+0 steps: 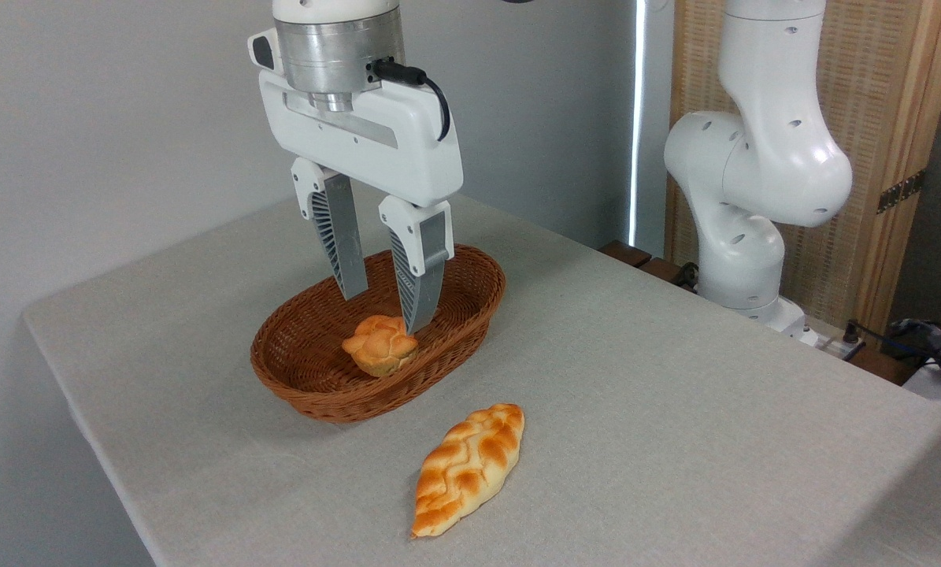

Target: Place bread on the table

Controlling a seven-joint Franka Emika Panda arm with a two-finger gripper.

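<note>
Partly hidden by basket (313,394) rim, bread (379,344) lies well below end effector (383,311).

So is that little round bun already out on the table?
No, the bun sits inside the wicker basket, with the open gripper above it.

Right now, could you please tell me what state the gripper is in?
Gripper: open, holding nothing, poised over the bread in the basket.
</note>
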